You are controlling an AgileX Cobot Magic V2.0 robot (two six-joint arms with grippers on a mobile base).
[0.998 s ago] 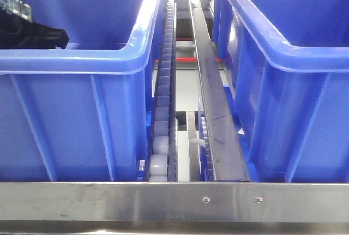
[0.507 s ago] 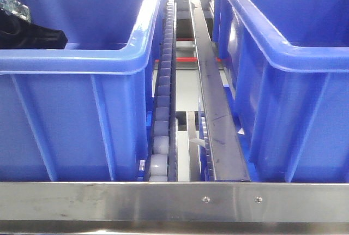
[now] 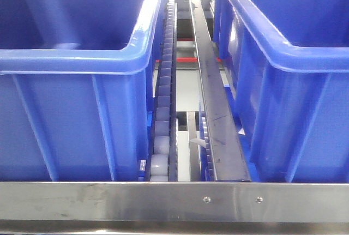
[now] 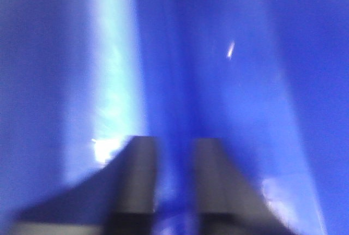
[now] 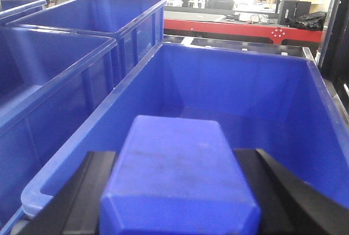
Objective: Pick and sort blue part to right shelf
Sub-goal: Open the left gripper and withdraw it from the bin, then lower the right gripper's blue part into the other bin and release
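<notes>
My right gripper is shut on the blue part, a boxy deep-blue block that fills the space between its black fingers. It holds the block above the near rim of an open blue bin. The right shelf shows in the front view as a steel front bar with roller rails and large blue bins. My left gripper is blurred; its jaws stand a narrow gap apart with only blue bin plastic showing between them. Neither gripper shows in the front view.
Two large blue bins sit on the rack either side of a steel divider rail. More blue bins stand left of the one under my right gripper. A red bench and people are far behind.
The left arm that showed at the far left inside the left bin has moved out of the front view. The rack and bins have not moved.
</notes>
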